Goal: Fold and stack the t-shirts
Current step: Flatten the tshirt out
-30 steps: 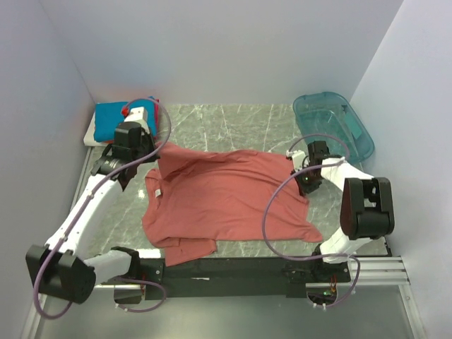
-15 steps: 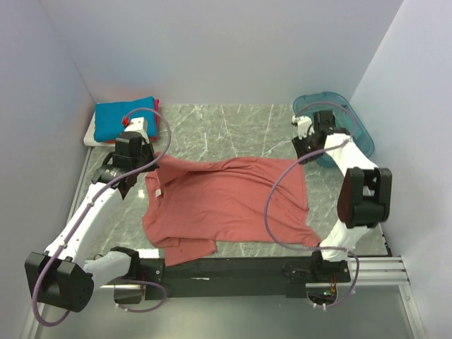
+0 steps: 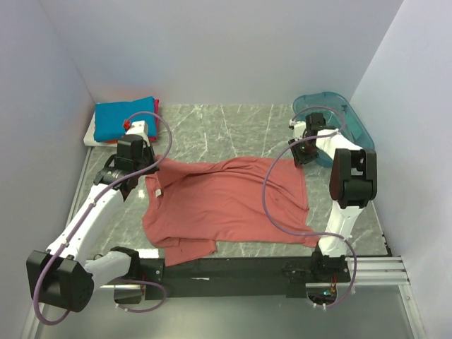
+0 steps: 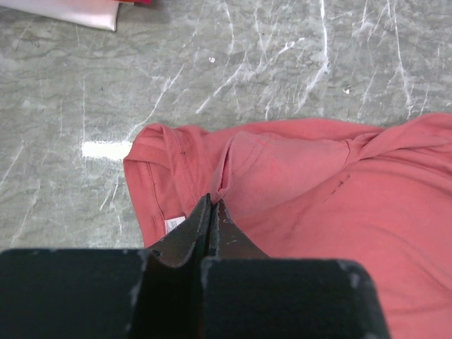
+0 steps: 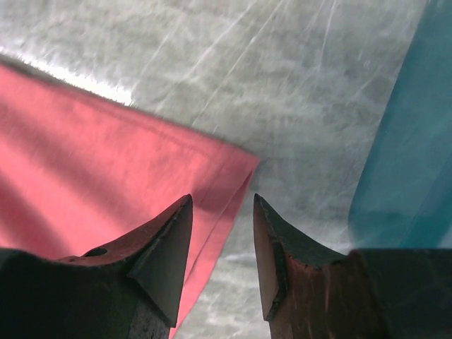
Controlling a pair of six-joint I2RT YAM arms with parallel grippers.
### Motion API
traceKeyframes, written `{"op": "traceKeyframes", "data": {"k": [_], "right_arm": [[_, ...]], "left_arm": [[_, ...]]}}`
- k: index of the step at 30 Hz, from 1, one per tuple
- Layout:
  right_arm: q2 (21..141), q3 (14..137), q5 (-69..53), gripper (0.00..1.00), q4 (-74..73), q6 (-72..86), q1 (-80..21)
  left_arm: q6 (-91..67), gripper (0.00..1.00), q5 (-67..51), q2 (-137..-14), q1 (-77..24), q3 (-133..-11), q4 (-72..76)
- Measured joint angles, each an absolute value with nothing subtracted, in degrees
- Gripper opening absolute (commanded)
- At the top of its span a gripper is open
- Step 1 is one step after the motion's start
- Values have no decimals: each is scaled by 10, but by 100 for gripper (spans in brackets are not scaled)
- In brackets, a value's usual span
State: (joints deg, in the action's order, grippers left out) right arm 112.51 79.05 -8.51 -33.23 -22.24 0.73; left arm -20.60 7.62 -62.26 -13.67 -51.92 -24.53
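Observation:
A large salmon-pink t-shirt (image 3: 226, 205) lies spread on the marble table, folded over along its far edge. My left gripper (image 3: 146, 164) is at the shirt's far left corner. In the left wrist view it (image 4: 212, 201) is shut, with a raised fold of the pink cloth (image 4: 318, 183) pinched at its tips. My right gripper (image 3: 300, 154) hovers over the shirt's far right corner. Its jaws (image 5: 222, 205) stand open and hold nothing, and the corner of the pink cloth (image 5: 92, 141) lies flat below them. A folded stack, blue t-shirt (image 3: 123, 116) on top with red (image 3: 155, 104) and white (image 3: 92, 138) edges showing, sits at the far left.
A translucent teal bin (image 3: 339, 120) stands at the far right, just beyond my right gripper, and shows as a teal wall (image 5: 417, 141) beside its right finger. White walls close in the table on three sides. Bare marble (image 3: 226, 127) lies between the stack and the bin.
My right gripper opened and let go of the shirt's far right corner, which dropped flat. My left gripper came down, still shut, and the part of the far edge it holds up now hangs lower over the table.

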Motion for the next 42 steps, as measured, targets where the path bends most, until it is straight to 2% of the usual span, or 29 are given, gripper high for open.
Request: {"op": "traceKeyframes", "data": {"k": [7,18,24,25,29,31,36,42], "right_arm": [[1157,819,-79,48,-326,-218,7],[1185,858,-90,34,-339,-219,6],[1186,859,-101,15,-341,-226,6],[1186,859,-102,8,-341,-227,6],[1182,856,-103,0,-338,-234,5],[1172,847,-105,0,-339,-237,5],[1087,824,-116,0,-359,-240,-11],[857,827,-131,0,-374,-250,-53]], "left_arm": [[-206,0,76,-623,-137,-517,-244],[-206,0,76,-624,-137,-514,-243],[-206,0,76,-624,-136,-509,-242],[-206,0,76,-624,-136,-509,-242],[-206,0,79,-624,-135,-508,-242],[-206,0,83,-624,-135,-508,-242],[-207,0,100,-607,-135,-512,-244],[-207,0,138,-556,-135,-589,-250]]}}
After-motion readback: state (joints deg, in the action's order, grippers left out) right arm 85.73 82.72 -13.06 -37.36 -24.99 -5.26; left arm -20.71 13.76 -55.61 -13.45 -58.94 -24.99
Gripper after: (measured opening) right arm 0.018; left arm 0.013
